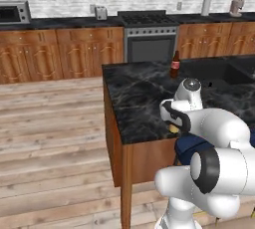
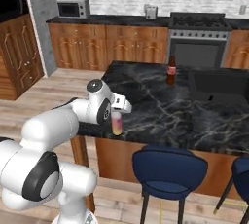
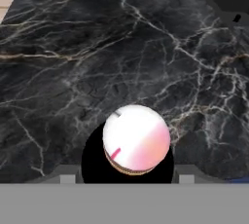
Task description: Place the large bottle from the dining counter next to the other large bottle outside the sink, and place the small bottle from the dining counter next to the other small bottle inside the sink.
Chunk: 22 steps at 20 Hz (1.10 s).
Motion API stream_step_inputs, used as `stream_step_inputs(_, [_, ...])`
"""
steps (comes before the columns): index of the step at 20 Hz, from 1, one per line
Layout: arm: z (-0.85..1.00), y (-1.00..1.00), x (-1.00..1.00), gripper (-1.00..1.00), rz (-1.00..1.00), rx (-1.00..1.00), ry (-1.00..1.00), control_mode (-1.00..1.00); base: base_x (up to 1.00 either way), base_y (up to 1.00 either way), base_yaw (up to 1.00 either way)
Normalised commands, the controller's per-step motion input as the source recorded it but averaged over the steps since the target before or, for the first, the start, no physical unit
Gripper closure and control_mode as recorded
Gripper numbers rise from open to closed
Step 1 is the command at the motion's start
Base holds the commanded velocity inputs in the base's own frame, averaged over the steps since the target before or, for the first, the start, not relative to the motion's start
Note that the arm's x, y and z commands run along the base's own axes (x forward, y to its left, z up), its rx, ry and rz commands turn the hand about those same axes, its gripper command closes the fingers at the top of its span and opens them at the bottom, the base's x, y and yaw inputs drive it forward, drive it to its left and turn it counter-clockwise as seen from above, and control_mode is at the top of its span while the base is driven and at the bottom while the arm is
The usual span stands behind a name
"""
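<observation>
**Hand right over the pale bottle, grab looks close**

The large bottle (image 2: pixel 117 123) stands upright at the worktop (image 2: pixel 160 106) edge nearest the robot, well away from the sink (image 2: pixel 219 87). The hand (image 2: pixel 118 113) sits on top of its cap; fingers seem spread around it, but I honestly can't tell if they're pinching. I'd go lower on the body, squeeze, lift straight up, then carry it to the other large bottle (image 2: pixel 171 70) just beside the sink.

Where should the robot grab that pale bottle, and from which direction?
Judging by its pose, on the upper body just under the cap, coming straight down. The pale bottle stands upright near the counter edge, and the gripper hangs right above it, so its round top faces the hand.
</observation>
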Motion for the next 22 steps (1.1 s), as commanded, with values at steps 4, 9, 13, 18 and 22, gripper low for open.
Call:
stream_step_inputs(4, [0.00,0.00,0.00,1.00,0.00,0.00,0.00,1.00,0.00,0.74,0.00])
stream_step_inputs(9, [0.00,0.00,0.00,1.00,0.00,0.00,0.00,1.00,0.00,0.78,0.00])
stream_step_inputs(13, [0.00,0.00,0.00,1.00,0.00,0.00,0.00,1.00,0.03,0.79,0.00])
stream_step_inputs(18, [0.00,0.00,0.00,1.00,0.00,0.00,0.00,1.00,0.18,0.68,0.00])
stream_step_inputs(22, [0.00,0.00,0.00,1.00,0.00,0.00,0.00,1.00,0.37,0.51,0.00])
